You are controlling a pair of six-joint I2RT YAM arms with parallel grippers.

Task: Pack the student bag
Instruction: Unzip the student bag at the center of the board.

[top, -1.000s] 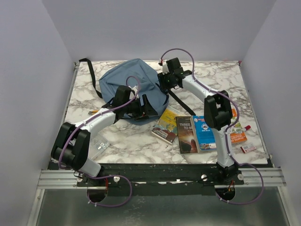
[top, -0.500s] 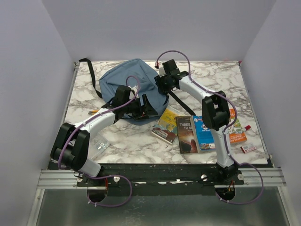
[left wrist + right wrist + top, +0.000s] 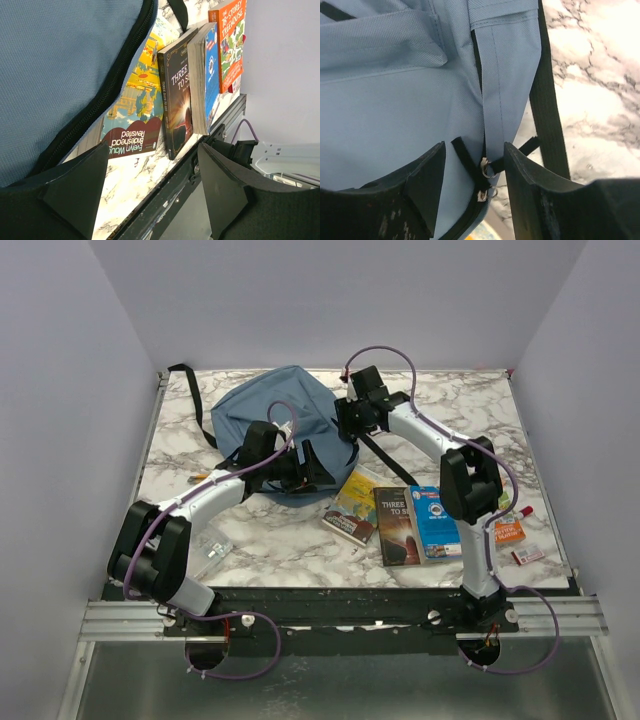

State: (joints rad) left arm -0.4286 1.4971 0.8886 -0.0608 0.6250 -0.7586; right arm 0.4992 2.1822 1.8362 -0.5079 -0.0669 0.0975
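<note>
Paperbacks lie unpacked on the counter nearest the arms, beyond them the left hand stands apart and empty at the zip edge of the student bag, seemingly to open it, and farthest back the right hand, fingers apart, straddles the bag's zip pulls, probably to grip one and open the bag.

— Anything legible on the yellow book?
— "Brideshead Revisited", upside down, beneath "Evelyn Wau…".
— And on the dark book?
— "THREE", then "TO S…", cut off.
— Orange book, far right?
— "-STOREY TREEHOUSE".
</note>
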